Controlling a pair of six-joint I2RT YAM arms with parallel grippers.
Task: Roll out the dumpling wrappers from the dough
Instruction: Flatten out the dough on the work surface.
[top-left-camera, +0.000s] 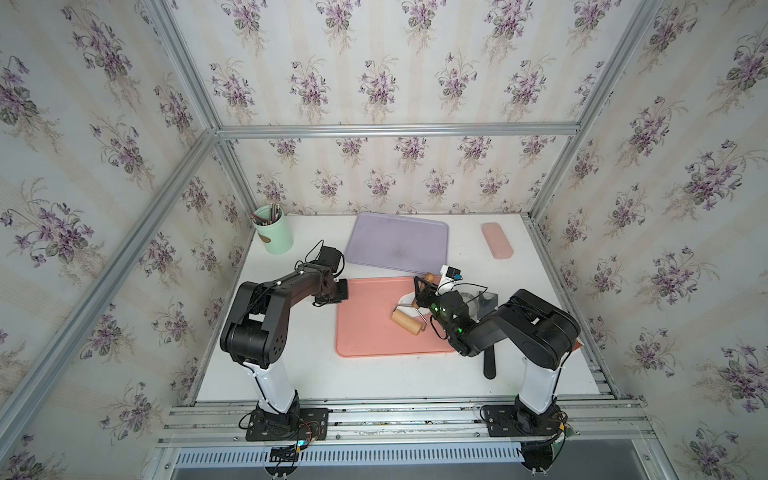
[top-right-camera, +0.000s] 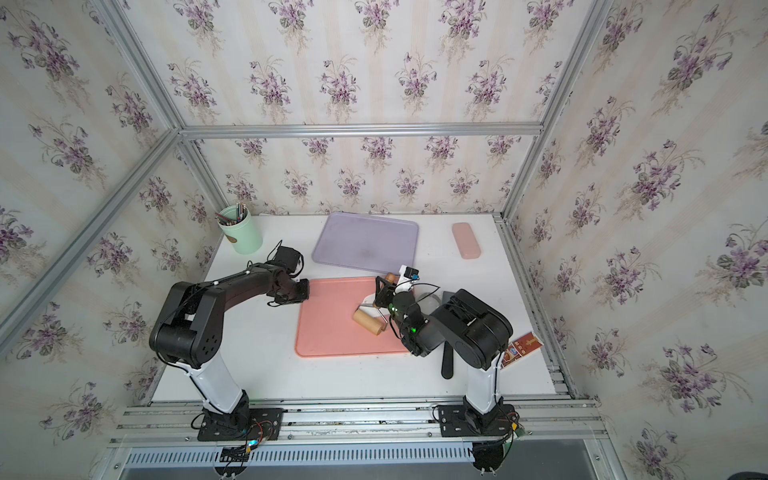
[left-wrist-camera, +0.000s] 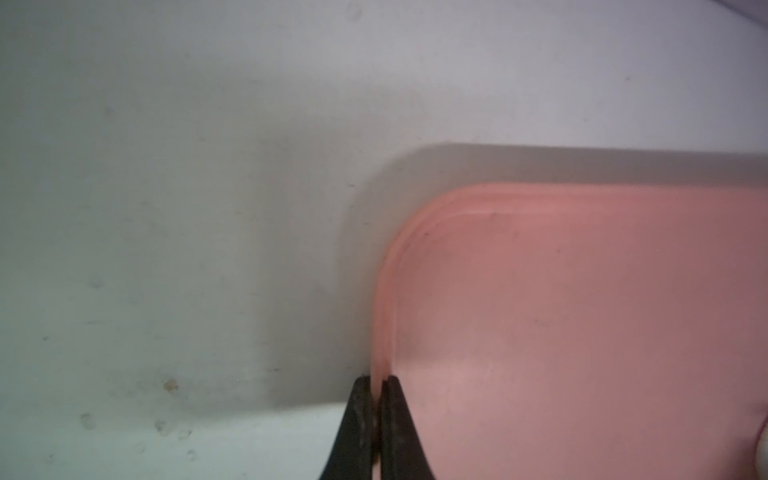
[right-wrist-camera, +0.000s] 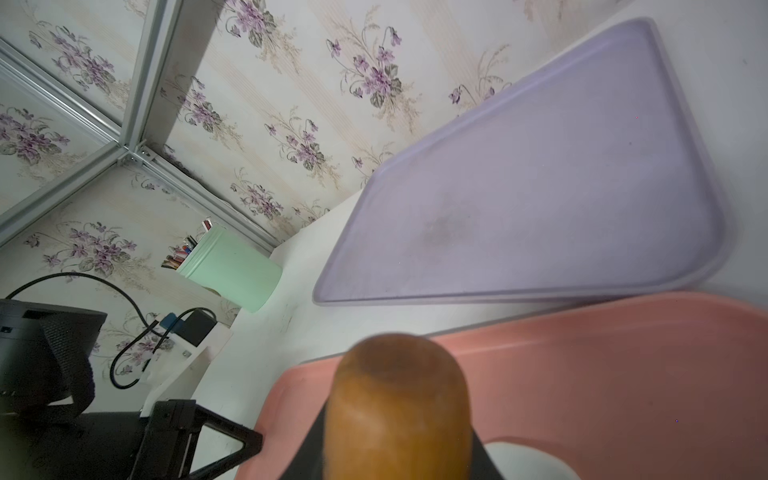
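1. Left claw (left-wrist-camera: 376, 395): pinching pink tray (left-wrist-camera: 582, 332) rim.
2. Right claw (top-left-camera: 423, 291): clamped on roller (top-left-camera: 408, 322) handle; nearer arm.
3. Dough (top-left-camera: 405, 300): on tray, just beside right claw; roller barrel lies diagonal alongside.

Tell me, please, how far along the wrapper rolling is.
Done: the left gripper has its jaws shut on the pink tray's rim. In hand: the right gripper holds the wooden-handled roller beside the white dough on that tray. Left: no round wrapper shows anywhere, and the purple tray has none.
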